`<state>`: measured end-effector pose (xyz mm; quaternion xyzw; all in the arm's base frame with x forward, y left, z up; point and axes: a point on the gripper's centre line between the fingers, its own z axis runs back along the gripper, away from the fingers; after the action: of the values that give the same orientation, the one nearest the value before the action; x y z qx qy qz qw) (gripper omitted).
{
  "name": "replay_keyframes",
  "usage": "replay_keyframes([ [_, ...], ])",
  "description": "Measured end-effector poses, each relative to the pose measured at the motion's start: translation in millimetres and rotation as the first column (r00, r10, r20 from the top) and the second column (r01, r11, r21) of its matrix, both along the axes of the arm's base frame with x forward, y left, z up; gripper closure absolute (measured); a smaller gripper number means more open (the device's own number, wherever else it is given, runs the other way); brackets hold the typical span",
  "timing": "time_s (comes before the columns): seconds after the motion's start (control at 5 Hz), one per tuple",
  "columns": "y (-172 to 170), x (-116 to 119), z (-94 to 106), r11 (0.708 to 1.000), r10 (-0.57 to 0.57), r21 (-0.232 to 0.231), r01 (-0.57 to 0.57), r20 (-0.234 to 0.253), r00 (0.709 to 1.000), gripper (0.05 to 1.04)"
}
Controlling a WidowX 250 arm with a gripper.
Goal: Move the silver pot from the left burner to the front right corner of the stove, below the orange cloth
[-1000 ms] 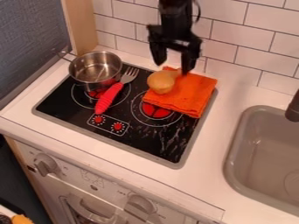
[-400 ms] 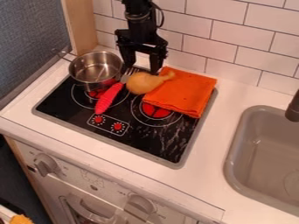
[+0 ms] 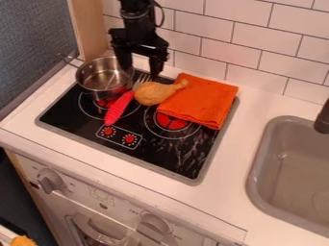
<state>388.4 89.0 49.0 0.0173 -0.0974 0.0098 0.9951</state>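
The black robot hand (image 3: 140,70) hangs over the back of the black stovetop (image 3: 154,153), its 2 fingers apart, just beside a metal pot (image 3: 101,82). A toy drumstick (image 3: 149,94) lies nearest below it, between a red-handled fork (image 3: 117,108) and a folded orange cloth (image 3: 204,101), its narrow end over the cloth's edge. A grey sink (image 3: 289,173) is set into the white table (image 3: 234,158).
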Motion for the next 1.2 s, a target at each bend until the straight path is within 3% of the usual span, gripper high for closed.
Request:
replay_keyframes([
  [0.2,2,0,22.0,1.0,0.028,0.011,-0.028,0.071,0.997,0.083],
  [0.4,13,-4,20.4,0.996,0.09,0.017,-0.091,0.055,0.994,0.083],
  [0.6,20,-10,-16.8,0.99,0.141,0.02,-0.14,-0.07,0.988,0.083],
  [0.8,23,-5,-28.3,0.985,0.174,0.021,-0.172,-0.102,0.98,0.133],
  [1.2,15,-2,-32.1,0.984,0.178,0.018,-0.177,-0.113,0.978,0.736],
])
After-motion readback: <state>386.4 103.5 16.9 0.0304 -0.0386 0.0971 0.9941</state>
